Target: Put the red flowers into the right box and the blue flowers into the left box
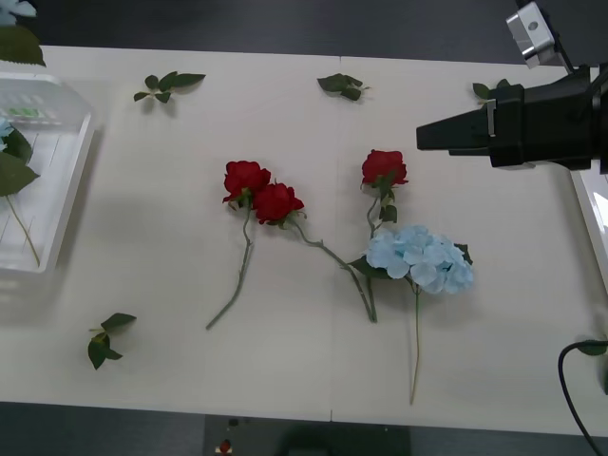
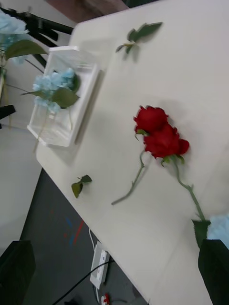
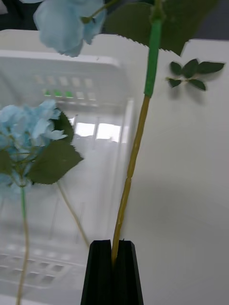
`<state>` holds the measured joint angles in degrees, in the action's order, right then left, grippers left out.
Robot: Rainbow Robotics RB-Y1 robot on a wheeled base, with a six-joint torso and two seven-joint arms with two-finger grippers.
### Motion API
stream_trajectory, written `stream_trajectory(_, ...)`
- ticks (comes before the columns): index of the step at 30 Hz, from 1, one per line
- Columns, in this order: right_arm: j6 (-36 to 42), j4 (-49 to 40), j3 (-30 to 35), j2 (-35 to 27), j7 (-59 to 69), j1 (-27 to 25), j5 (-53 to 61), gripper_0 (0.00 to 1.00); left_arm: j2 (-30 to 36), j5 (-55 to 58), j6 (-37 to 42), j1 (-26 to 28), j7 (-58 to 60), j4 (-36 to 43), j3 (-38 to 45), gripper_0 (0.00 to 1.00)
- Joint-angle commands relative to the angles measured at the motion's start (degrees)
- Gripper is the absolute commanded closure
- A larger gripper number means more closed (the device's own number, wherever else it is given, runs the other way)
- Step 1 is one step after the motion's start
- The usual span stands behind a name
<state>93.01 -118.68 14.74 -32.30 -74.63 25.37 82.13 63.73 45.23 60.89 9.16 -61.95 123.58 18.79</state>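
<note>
My left gripper (image 3: 113,248) is shut on the yellow-green stem of a blue flower (image 3: 67,24), held by the rim of the left box (image 3: 102,71). Its head and leaf show at the far left corner (image 1: 14,14). Two more blue flowers lie inside that box (image 1: 66,180). Three red flowers (image 1: 245,178) (image 1: 276,201) (image 1: 383,167) lie mid-table, and a fourth blue flower (image 1: 421,256) lies just in front of the rightmost rose. My right gripper (image 1: 426,136) hovers open over the table's right side, beyond that rose, its black fingers (image 2: 214,267) wide apart. The right box (image 1: 598,223) is a sliver at the right edge.
Loose green leaf sprigs lie at the back left (image 1: 166,85), back centre (image 1: 342,85), back right (image 1: 489,90) and front left (image 1: 104,342). A black cable (image 1: 570,380) curls at the front right corner. A white power strip (image 2: 100,264) lies on the floor below the table's front edge.
</note>
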Motion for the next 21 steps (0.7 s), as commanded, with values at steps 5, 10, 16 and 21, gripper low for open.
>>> stream_trajectory(5,1.65,-6.48,0.03,-4.62,10.91,-7.71,-7.34,0.0,2.8,-1.11,-0.6,-2.31,-12.85,-10.9,-0.86,1.0)
stream_trajectory(10,1.73,-9.2,0.03,-6.11,15.13,-12.01,-10.68,0.0,2.89,-1.2,-1.3,-3.62,-19.18,-16.7,-0.86,1.0)
stream_trajectory(16,1.73,-12.1,-0.41,-7.43,18.55,-16.94,-15.16,0.0,2.89,-1.2,-5.43,-4.06,-26.3,-22.68,-1.48,1.0)
stream_trajectory(21,1.73,-12.8,-1.03,-7.69,19.08,-20.19,-18.59,0.0,2.89,-2.08,-10.0,-5.47,-28.49,-26.81,-3.5,1.0)
